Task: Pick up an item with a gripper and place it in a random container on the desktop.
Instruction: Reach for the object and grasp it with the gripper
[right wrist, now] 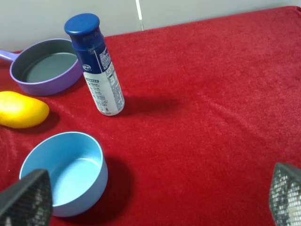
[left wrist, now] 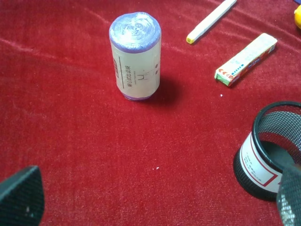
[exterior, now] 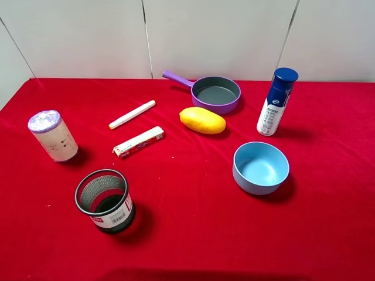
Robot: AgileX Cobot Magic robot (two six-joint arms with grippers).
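Note:
The item, a tall white bottle [exterior: 275, 102] with a dark blue cap, stands upright at the back right of the red desktop [exterior: 193, 193]. It also shows in the right wrist view as the bottle [right wrist: 96, 66]. The container, a light blue bowl [exterior: 249, 182], sits empty in front of it, and its rim [right wrist: 101, 160] shows in the right wrist view. My right gripper [right wrist: 155, 197] is open, its fingertips [right wrist: 26, 200] wide apart, short of bowl and bottle. The left gripper [left wrist: 155, 202] is open over bare cloth. Neither gripper shows in the high view.
A purple pan [exterior: 215, 93] sits at the back, with a yellow mango [exterior: 202, 120] in front of it. On the left lie a white marker [exterior: 132, 114] and a small box [exterior: 138, 141]. A purple-topped white cylinder [exterior: 53, 136] and a black mesh cup [exterior: 105, 200] stand near the left gripper.

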